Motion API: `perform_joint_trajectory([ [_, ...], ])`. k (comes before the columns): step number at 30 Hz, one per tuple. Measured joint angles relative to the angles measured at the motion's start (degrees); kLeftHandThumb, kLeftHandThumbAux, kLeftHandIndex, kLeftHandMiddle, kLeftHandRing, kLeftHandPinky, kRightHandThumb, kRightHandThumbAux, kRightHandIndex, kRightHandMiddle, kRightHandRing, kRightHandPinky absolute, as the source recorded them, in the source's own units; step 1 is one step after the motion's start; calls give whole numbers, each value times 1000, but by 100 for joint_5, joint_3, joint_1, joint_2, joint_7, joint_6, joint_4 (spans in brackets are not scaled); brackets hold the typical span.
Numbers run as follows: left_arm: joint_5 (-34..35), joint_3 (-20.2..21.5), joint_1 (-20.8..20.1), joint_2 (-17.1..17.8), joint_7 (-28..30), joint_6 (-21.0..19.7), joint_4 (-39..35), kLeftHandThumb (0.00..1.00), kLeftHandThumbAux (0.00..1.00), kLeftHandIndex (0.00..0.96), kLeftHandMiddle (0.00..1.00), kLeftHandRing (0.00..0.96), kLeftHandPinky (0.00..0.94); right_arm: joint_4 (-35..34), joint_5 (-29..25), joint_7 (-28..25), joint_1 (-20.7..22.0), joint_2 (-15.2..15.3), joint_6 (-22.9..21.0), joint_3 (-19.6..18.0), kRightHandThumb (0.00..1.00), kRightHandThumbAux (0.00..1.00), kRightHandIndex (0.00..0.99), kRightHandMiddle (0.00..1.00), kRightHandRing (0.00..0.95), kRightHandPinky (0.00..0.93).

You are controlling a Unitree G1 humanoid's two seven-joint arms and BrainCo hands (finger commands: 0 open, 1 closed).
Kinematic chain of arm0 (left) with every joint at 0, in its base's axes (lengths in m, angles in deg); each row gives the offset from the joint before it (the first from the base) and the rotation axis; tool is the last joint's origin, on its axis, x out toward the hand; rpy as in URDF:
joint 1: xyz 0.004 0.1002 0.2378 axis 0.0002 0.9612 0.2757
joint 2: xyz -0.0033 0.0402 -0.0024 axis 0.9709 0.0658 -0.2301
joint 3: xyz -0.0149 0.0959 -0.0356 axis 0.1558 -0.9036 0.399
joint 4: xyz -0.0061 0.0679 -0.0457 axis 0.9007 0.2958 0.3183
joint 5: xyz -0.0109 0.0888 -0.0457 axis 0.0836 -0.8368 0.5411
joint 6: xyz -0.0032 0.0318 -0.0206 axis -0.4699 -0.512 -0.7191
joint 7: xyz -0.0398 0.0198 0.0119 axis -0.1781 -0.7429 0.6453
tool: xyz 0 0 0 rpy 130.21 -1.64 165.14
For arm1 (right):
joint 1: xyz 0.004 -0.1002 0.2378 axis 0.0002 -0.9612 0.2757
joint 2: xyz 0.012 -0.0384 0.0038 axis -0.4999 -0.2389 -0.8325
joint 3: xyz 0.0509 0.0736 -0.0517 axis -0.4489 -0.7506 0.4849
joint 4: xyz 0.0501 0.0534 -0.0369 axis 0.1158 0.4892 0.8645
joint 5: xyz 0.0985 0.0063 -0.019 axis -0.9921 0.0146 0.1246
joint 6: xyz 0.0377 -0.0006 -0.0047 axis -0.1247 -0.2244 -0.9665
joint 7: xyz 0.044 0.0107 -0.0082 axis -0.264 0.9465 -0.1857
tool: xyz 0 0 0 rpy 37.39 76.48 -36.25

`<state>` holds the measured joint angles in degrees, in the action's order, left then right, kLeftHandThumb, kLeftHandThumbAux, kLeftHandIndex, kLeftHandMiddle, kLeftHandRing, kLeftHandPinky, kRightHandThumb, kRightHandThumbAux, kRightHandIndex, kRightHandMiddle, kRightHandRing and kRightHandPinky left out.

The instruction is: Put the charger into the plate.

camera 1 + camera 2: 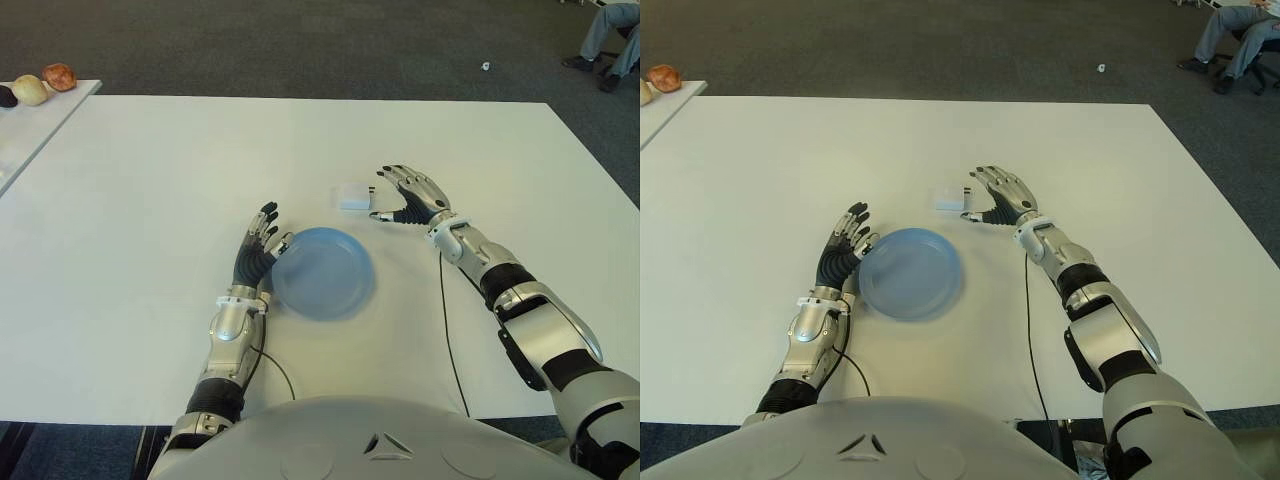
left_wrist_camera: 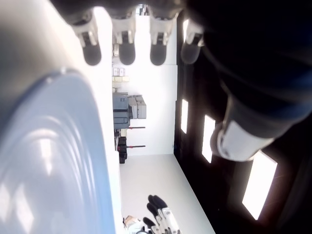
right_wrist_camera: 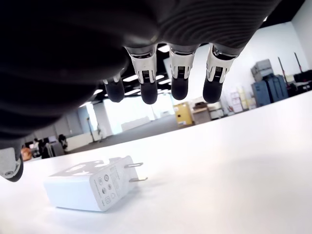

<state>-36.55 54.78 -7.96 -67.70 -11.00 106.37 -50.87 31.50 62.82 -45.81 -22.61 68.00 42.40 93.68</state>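
The right hand [image 1: 405,197] hovers just beside the white charger [image 1: 353,195] with its fingers spread wide and holding nothing, so I judge the step to be the reach before the grasp; next the fingers must close around the charger, which lies on the white table [image 1: 150,200] just beyond the blue plate [image 1: 322,272]. The left hand [image 1: 257,248] shows at the plate's left rim, open and empty. Nothing stands between charger and plate; some round objects [image 1: 40,85] are far away on a side table.
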Motion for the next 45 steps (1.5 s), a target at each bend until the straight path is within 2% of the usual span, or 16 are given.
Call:
perform_joint_trajectory([
  [11, 14, -31, 58, -115, 0, -69, -79, 0, 648, 40, 92, 80, 99, 377, 218, 354, 252, -48, 41, 362, 224, 353, 0, 0, 0, 0],
  [19, 438, 80, 95, -136, 31, -210, -175, 0, 635, 48, 94, 84, 101, 451, 327, 402, 337, -79, 84, 578, 221, 365, 0, 0, 0, 0],
  [45, 765, 419, 97, -157, -196, -275, -217, 0, 603, 76, 132, 109, 119, 440, 374, 338, 554, -82, 92, 737, 200, 399, 0, 0, 0, 0],
])
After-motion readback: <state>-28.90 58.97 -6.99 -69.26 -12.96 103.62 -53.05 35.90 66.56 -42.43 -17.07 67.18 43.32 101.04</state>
